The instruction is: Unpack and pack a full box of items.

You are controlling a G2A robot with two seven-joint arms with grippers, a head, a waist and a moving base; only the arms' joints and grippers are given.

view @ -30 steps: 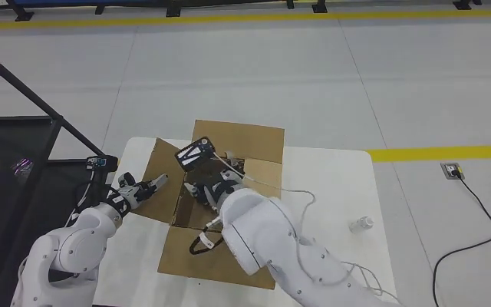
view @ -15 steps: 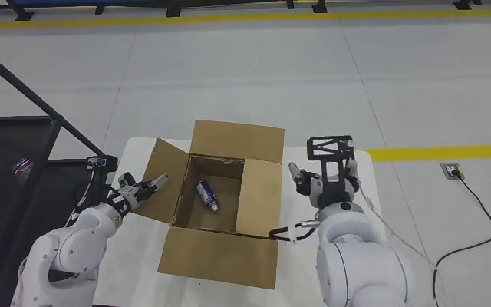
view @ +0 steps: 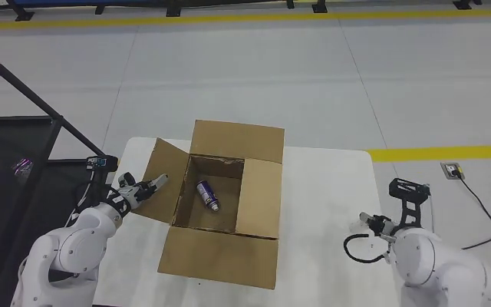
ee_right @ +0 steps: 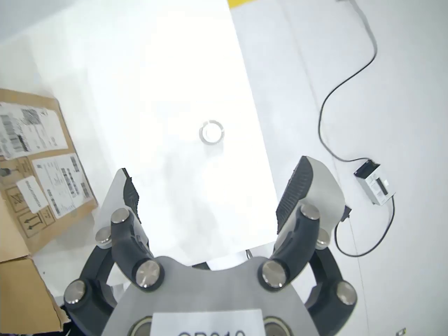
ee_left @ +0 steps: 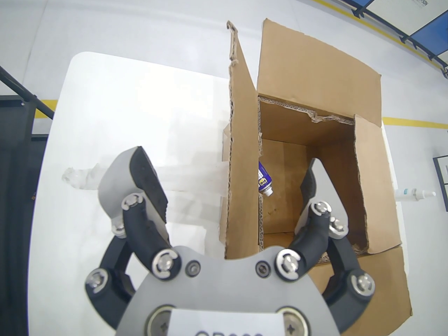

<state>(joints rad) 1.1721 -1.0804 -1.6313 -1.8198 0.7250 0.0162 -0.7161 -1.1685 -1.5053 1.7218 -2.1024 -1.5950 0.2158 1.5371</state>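
Observation:
An open cardboard box (view: 257,207) stands mid-table with its flaps spread. A blue spray can (view: 207,195) lies on its floor, also seen past the flap as the can (ee_left: 265,181). My left gripper (ee_left: 227,162) is open and straddles the box's left flap (ee_left: 241,162); from above the left gripper (view: 153,185) sits at that flap's outer edge. My right gripper (ee_right: 214,167) is open and empty above the table's right part, over a small white bottle (ee_right: 211,132) standing on end. In the top view the right gripper (view: 376,224) is near the right edge.
A crumpled clear plastic item (ee_left: 80,180) lies on the table left of the box. The small white bottle (ee_left: 414,194) shows beyond the box's right side. The box's labelled wall (ee_right: 42,162) faces the right arm. A cable and a power brick (ee_right: 374,183) lie on the floor.
The right arm has come up out of the box and swung right to the table's right edge, uncovering the blue can. The left arm has not moved.

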